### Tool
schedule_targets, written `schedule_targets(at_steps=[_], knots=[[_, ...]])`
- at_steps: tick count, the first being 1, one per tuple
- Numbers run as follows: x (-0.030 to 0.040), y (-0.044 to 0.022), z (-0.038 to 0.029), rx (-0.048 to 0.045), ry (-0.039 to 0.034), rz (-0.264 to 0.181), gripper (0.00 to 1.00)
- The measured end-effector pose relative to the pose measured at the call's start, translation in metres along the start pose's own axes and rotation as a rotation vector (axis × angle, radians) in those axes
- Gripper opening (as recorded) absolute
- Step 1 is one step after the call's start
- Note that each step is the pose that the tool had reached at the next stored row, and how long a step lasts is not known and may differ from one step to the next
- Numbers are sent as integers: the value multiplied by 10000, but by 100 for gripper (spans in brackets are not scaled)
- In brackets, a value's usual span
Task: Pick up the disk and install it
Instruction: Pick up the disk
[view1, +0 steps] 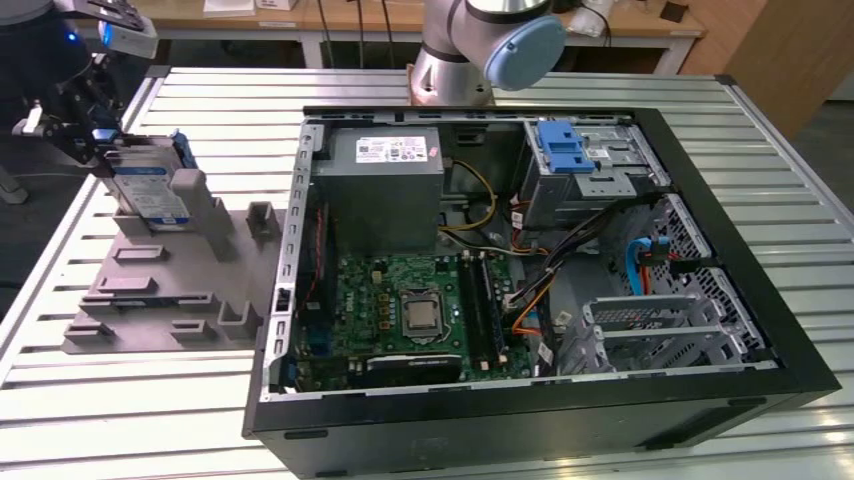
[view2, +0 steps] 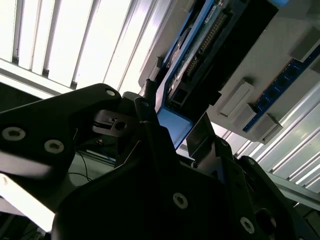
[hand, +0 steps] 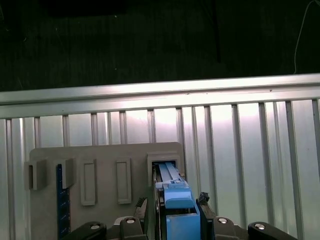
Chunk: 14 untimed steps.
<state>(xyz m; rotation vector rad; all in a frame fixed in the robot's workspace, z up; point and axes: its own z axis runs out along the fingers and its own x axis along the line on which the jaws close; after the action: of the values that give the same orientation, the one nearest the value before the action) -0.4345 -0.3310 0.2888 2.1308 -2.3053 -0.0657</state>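
The disk (view1: 150, 185) stands on edge in a slot of the grey fixture plate (view1: 160, 290) at the exterior view's left, silver with a white-and-blue label and a blue frame. My gripper (view1: 91, 135) is at its far upper end. In the first wrist view the disk's blue frame (hand: 177, 202) lies between my fingertips (hand: 142, 205), with a narrow dark gap on one side. The second wrist view shows the disk's connector end (view2: 200, 50) just past my gripper (view2: 175, 112). The gripper is open, straddling the disk.
An open computer case (view1: 747, 300) lies at the exterior view's right, with a drive cage and blue latch (view1: 567, 150) at its far corner. The arm's base (view1: 467, 50) stands behind the case. A blue memory stick (hand: 61, 200) sits in the fixture. The slatted metal table (view1: 134, 420) surrounds everything.
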Motion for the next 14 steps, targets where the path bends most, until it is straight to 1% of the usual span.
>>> schedule_targets(at_steps=[1,2,14], knots=[[-1,0,2,3,48,0,50],[-3,0,4,5,68,1,50],[-26,1,15,3,70,0,50]])
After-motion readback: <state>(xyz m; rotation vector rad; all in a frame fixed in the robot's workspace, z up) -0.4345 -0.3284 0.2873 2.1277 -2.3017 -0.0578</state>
